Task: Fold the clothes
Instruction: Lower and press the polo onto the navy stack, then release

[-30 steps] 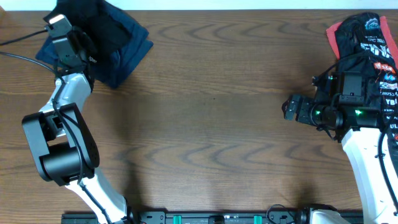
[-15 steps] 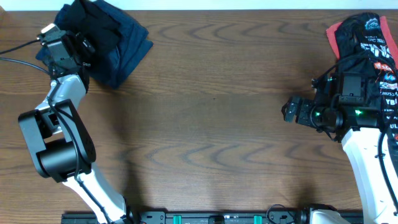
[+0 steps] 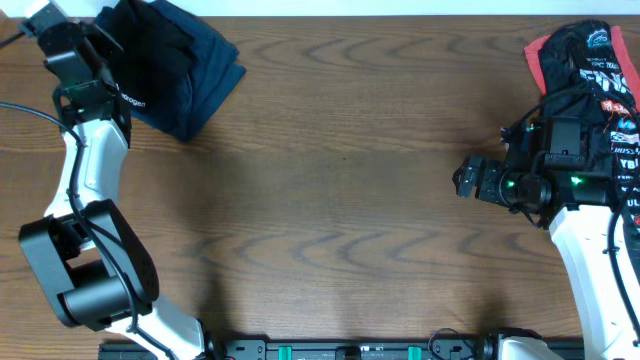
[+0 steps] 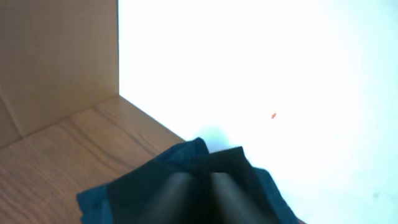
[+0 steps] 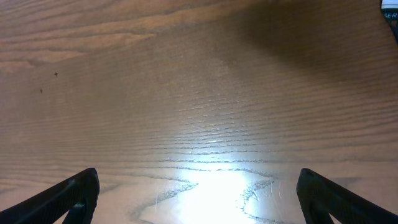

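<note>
Pinching is the word for the left gripper (image 4: 200, 190): its jaws sit pressed close together with a fold of the dark garment (image 4: 186, 180) bunched over them. The wrist view is blurred there, so the fingers show only as two dim shapes under the cloth, and the hold seems real rather than certain. That cloth is lifted high off the table (image 3: 330, 150) at its far left corner, where the table's edge meets a bright white surface beyond.

The right gripper (image 5: 198, 186) stands spread wide. Its two black fingertips (image 5: 74, 193) sit at the lower corners of the wrist view with nothing between them but bare wood grain under a patch of glare, and they touch no cloth.

There are two arms, two grippers and two heaps of clothes. The left heap (image 3: 195, 75) lies on the table's far left corner, dark blue below with black cloth on top. Whether that is one garment or two I cannot tell. The left arm (image 3: 85, 170) reaches up along the table's left side to it. The right heap (image 3: 590, 65), black with red trim and white lettering, lies at the table's far right corner, and the right arm (image 3: 590, 260) lies partly across it, its gripper pointing toward the table's middle, apart from the cloth.
</note>
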Tool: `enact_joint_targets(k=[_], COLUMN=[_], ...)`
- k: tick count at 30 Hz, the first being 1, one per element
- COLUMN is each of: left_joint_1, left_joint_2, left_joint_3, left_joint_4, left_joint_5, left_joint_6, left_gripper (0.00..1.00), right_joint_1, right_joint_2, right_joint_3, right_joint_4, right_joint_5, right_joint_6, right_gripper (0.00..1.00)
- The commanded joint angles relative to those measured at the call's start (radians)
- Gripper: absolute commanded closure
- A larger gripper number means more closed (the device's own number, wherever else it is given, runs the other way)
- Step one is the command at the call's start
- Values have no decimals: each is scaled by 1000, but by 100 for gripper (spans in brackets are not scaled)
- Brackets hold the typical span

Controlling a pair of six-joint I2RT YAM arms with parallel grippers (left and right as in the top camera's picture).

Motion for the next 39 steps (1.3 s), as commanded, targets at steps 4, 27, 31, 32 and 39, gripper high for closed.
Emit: enact_joint_targets(k=[4,27,31,32,39], left_joint_1=[5,-43,-71,-76,-104], left_joint_2=[173,225,247,254,352], left_joint_3=[13,86,86,86,86], left_joint_4=[125,88,83,83,108], left_joint_5=[1,106,106,106,105], left_joint_6=[-13,2,2,2,2], left_gripper=[94,92,91,91,91], right_joint_1=[-9,-7,-7,-7,-7], right_joint_2=[2,2,2,2,2], right_joint_3=[1,1,1,1,1], right_joint_4=[-24,-45,-46,-46,-44], right_joint_5=[3,3,2,2,3], right_joint_6=[-18,-17,-17,-17,-17], right_gripper=[1,1,1,1,1])
